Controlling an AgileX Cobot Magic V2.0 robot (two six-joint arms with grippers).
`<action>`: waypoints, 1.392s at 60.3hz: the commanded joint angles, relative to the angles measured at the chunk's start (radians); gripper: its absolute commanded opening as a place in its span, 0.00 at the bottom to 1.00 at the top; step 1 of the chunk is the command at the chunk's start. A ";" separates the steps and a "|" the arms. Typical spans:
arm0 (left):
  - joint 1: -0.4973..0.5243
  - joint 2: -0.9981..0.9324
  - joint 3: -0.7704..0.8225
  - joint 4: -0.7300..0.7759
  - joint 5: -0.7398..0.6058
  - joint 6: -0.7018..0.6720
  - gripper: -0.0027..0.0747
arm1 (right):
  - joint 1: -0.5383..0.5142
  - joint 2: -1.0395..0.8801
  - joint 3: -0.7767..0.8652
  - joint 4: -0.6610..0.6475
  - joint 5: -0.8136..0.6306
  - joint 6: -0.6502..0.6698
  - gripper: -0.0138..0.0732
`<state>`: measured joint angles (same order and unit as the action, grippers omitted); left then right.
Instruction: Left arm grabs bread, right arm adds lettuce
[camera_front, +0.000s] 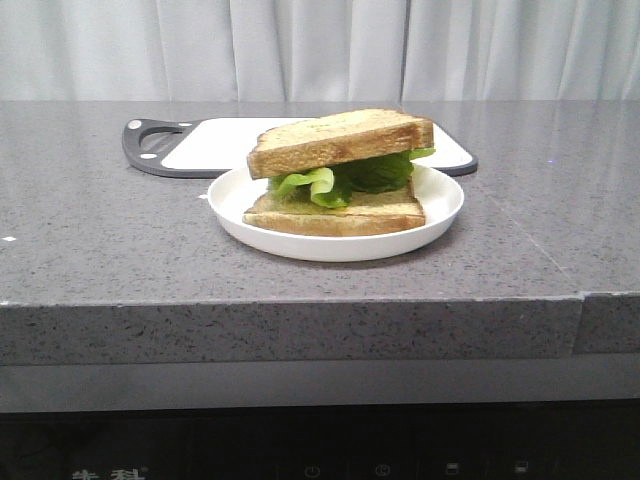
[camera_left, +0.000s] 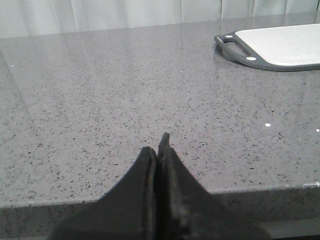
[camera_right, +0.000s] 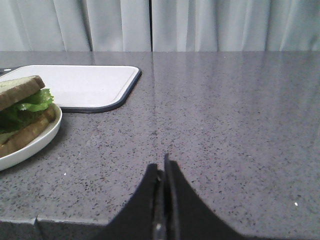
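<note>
Bread sits as the top slice on lettuce, over a second slice, all on a white plate at the centre of the grey surface. Cutting board lies just beyond. Left tool closed, empty. Right tool closed, empty.

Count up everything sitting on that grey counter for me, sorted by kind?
Bread slices: 2, top slice and bottom slice
Lettuce: 1
White plate: 1
Cutting board: 1
Total: 5
</note>
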<state>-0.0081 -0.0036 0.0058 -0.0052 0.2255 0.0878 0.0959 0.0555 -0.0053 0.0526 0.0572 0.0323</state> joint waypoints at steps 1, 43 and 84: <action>0.002 -0.020 0.005 -0.008 -0.084 -0.011 0.01 | -0.006 -0.035 0.008 -0.016 -0.092 0.007 0.09; 0.002 -0.020 0.005 -0.008 -0.084 -0.011 0.01 | -0.006 -0.087 0.030 -0.015 0.027 0.007 0.09; 0.002 -0.020 0.005 -0.008 -0.084 -0.011 0.01 | -0.006 -0.087 0.030 -0.015 0.027 0.006 0.09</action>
<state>-0.0081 -0.0036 0.0058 -0.0052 0.2233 0.0878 0.0959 -0.0096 0.0256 0.0510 0.1582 0.0428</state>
